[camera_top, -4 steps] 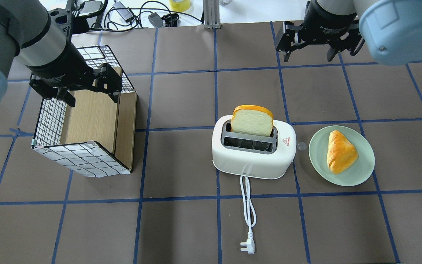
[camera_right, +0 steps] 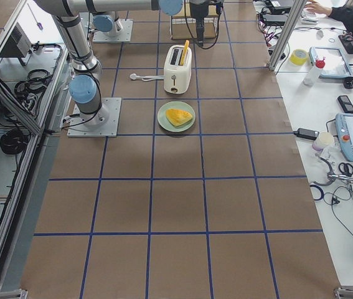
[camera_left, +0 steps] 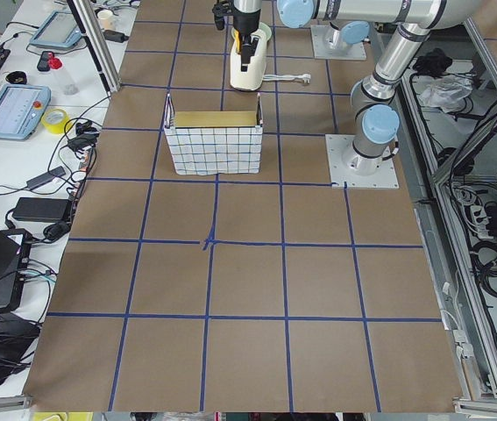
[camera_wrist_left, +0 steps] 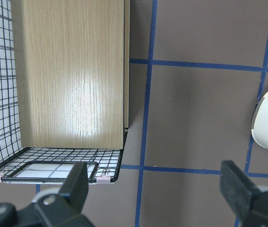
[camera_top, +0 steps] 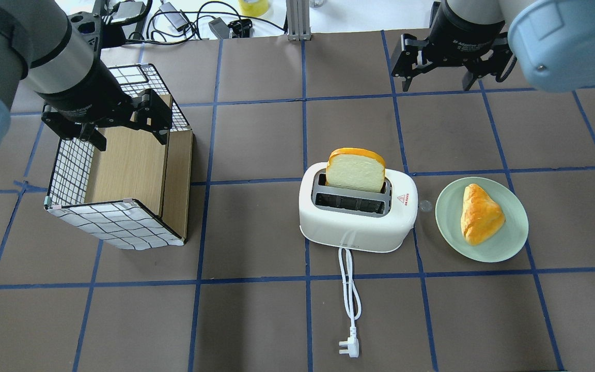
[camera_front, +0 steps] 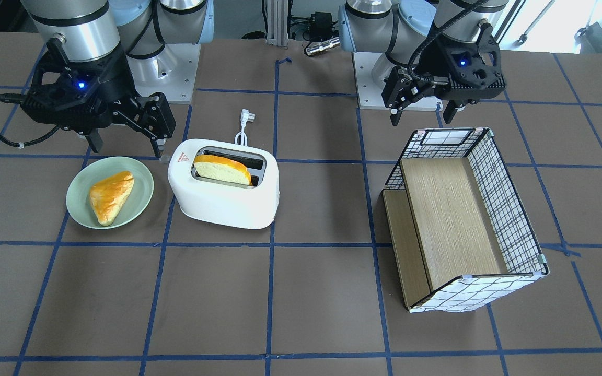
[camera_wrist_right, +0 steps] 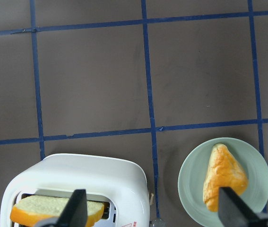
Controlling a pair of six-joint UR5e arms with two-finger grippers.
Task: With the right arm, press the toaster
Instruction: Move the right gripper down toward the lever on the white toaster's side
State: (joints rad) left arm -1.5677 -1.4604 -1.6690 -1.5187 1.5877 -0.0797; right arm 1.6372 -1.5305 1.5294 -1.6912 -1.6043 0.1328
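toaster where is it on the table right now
In the overhead view the toaster sits just right of centre, with the green plate close on its right and its cord trailing toward the robot.

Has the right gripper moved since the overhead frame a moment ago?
Yes, slightly. In the overhead view the right gripper has shifted a little down the picture and now reaches closer to the blue tape line just below it.

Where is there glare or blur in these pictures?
Left wrist view: a bright glare patch lies on the basket's wooden panel, and the fingers of the left gripper are out of focus. Right wrist view: the right gripper is blurred too, while the toaster is sharp.
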